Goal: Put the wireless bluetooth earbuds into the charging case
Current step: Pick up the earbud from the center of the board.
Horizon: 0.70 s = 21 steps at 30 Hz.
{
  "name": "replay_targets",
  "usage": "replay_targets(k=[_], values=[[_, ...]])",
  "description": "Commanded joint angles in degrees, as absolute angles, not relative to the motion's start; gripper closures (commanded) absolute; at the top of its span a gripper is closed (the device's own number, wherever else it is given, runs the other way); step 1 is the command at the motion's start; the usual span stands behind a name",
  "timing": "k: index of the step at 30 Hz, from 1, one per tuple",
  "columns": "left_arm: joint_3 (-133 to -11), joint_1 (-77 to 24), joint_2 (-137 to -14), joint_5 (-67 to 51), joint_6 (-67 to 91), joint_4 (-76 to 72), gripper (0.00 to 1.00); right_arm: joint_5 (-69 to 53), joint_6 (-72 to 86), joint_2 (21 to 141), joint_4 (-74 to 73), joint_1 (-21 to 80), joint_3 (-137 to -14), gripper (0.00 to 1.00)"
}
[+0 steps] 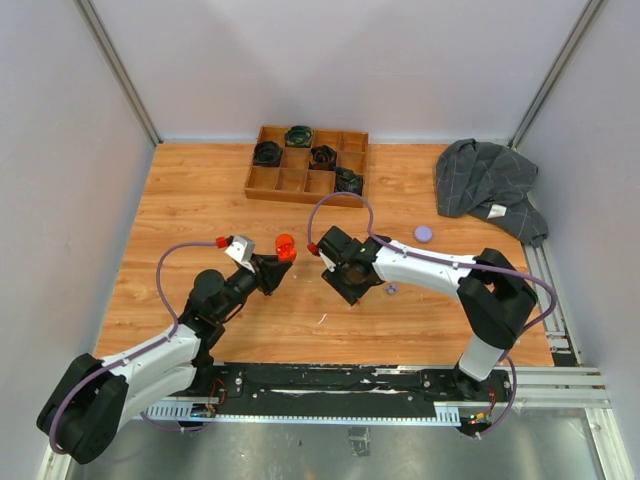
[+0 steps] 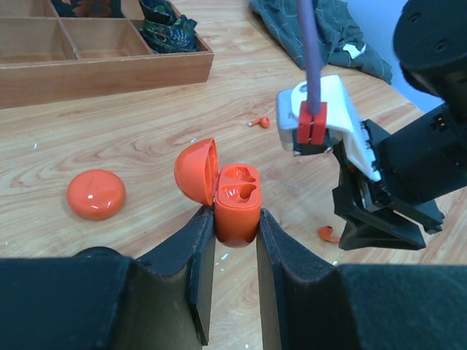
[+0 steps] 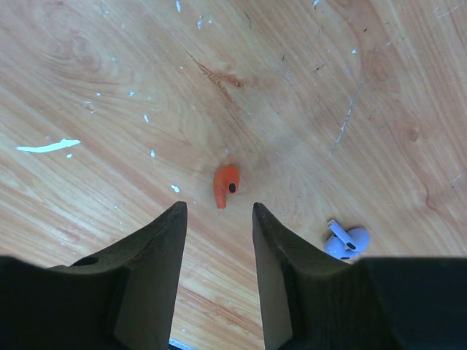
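Left claw (image 2: 235, 222) clamped on open orange charging case (image 2: 239, 197), right claw (image 3: 217, 215) partly open, empty, near orange earbud (image 3: 226, 184)

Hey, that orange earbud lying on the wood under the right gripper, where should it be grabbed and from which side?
Pinch the orange earbud across its rounded head, the widest part, coming straight down from above. It lies flat on the table, thin stem pointing toward the right gripper, whose open jaws line up either side. The lavender earbud lies well apart.

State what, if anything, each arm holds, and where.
The left jaws clamp the open orange case by its base's sides; the right jaws hold nothing, above an orange earbud.
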<state>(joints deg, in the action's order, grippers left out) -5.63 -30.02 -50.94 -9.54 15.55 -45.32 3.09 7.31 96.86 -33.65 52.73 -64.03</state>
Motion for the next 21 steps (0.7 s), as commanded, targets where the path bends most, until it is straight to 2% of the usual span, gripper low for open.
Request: replay_targets(k=[1, 5, 15, 21], values=[[-4.8, -29.7, -49.6, -9.6, 15.2, -47.8, 1.00, 5.7, 4.9, 100.2, -38.0, 52.4, -67.1, 0.59], [-4.8, -29.7, -49.7, -9.8, 15.1, -47.8, 1.00, 4.1, 3.9, 102.9, -38.6, 52.2, -69.0, 0.67], [-5.0, -29.7, -49.7, -10.4, 14.7, -47.7, 1.00, 3.6, 3.2, 106.7, -39.1, 51.8, -70.0, 0.74], [-4.6, -29.8, -49.6, -11.4, 14.2, -48.9, 1.00, 3.5, 2.8, 106.7, -39.0, 51.8, -70.0, 0.85]])
